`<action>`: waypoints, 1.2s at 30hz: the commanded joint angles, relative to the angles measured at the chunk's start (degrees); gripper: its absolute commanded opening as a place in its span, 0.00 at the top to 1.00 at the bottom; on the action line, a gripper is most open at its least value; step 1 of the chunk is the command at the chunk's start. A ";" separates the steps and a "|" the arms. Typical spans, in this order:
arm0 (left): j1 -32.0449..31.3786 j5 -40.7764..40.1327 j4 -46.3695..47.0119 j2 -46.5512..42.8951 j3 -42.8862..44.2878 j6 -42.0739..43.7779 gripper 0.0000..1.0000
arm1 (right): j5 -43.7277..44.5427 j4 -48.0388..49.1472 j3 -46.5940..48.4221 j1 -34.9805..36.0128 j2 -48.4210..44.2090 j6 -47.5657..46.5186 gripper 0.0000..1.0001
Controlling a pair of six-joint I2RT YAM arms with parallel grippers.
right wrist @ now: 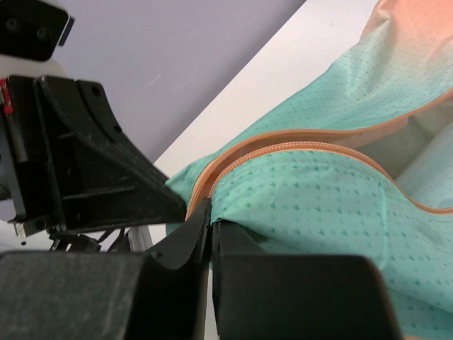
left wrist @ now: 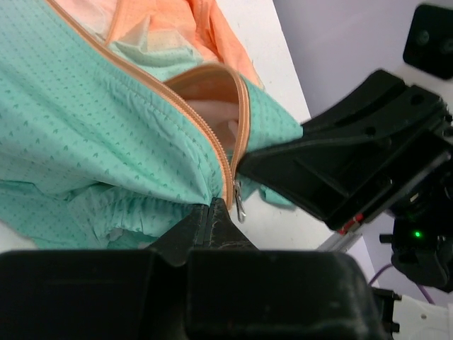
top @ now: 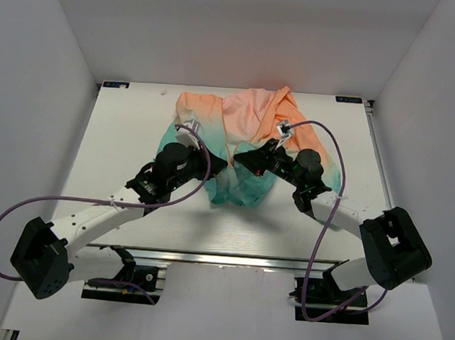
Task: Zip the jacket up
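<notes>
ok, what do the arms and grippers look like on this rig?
Left arm and right arm: white links, bulky black joint housings. A purple cable loops along each. Left gripper and right gripper: matte black, angular, tapering to wedges.

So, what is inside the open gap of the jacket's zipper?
Pale peach inner fabric of the jacket shows between the orange zipper sides. Deeper inside is covered by the teal cloth.

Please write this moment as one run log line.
left pincer: shut on jacket hem | right pincer: shut on jacket hem | zipper: open | slider: at hem end
</notes>
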 commanded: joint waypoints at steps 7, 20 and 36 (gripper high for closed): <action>-0.22 5.12 -0.42 -3.02 -2.24 1.34 1.00 | 1.54 3.34 0.98 -0.02 -1.90 0.23 1.00; -0.31 -1.29 -1.84 -4.60 -0.83 2.22 1.00 | -2.41 -1.40 -2.27 -0.10 -4.89 -2.05 1.00; -0.31 -0.41 1.07 -3.55 -0.56 1.78 1.00 | -7.42 -2.29 -0.96 -0.02 -4.11 -0.82 1.00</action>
